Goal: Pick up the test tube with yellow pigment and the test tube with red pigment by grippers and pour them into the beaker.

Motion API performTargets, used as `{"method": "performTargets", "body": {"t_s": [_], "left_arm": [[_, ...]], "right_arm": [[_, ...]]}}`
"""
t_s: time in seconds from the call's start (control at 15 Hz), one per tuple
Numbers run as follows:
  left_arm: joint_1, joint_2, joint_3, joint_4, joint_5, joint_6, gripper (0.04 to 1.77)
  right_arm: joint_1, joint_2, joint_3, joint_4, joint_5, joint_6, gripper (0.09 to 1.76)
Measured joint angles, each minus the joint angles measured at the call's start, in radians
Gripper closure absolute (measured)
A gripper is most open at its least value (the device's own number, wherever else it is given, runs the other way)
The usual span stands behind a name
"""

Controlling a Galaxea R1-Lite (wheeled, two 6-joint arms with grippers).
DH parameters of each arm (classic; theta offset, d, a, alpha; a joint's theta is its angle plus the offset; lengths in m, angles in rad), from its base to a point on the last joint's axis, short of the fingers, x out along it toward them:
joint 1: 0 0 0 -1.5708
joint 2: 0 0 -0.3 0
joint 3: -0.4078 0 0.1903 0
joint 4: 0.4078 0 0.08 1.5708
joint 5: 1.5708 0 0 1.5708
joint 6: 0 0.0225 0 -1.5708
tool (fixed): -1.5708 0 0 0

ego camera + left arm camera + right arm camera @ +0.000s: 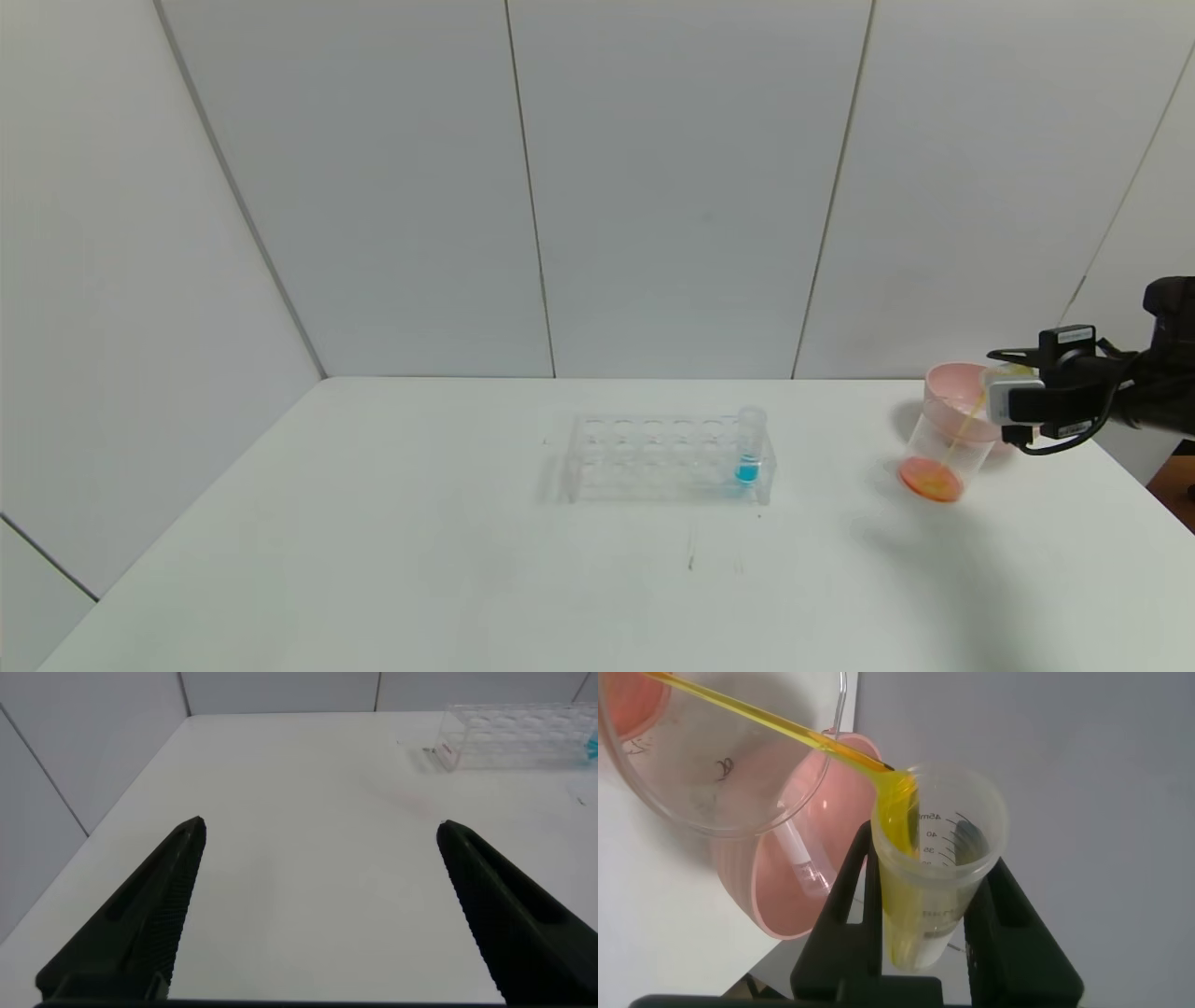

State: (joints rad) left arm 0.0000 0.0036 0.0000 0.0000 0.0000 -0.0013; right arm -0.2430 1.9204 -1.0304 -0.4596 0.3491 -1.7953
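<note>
My right gripper (1013, 399) is shut on the test tube with yellow pigment (938, 868), held tipped over the beaker (936, 446) at the table's right side. A thin yellow stream (785, 723) runs from the tube's lip into the beaker (701, 775). The beaker holds orange-red liquid (930, 479) at its bottom. No tube with red liquid shows; a clear empty tube (799, 854) lies in the pink bowl (775, 905). My left gripper (321, 826) is open and empty over bare table, out of the head view.
The pink bowl (954, 385) stands just behind the beaker. A clear tube rack (653, 459) sits mid-table with a blue-liquid tube (750, 450) in its right end; it also shows in the left wrist view (514, 735). The table's right edge is near my right arm.
</note>
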Motion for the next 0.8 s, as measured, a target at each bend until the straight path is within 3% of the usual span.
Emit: {"method": "performTargets", "body": {"t_s": [0.8], "left_arm": [[0.000,0.000,0.000,0.000,0.000,0.000,0.05]], "right_arm": [[0.010,-0.008,0.004,-0.013,-0.016,-0.035,1.29]]}}
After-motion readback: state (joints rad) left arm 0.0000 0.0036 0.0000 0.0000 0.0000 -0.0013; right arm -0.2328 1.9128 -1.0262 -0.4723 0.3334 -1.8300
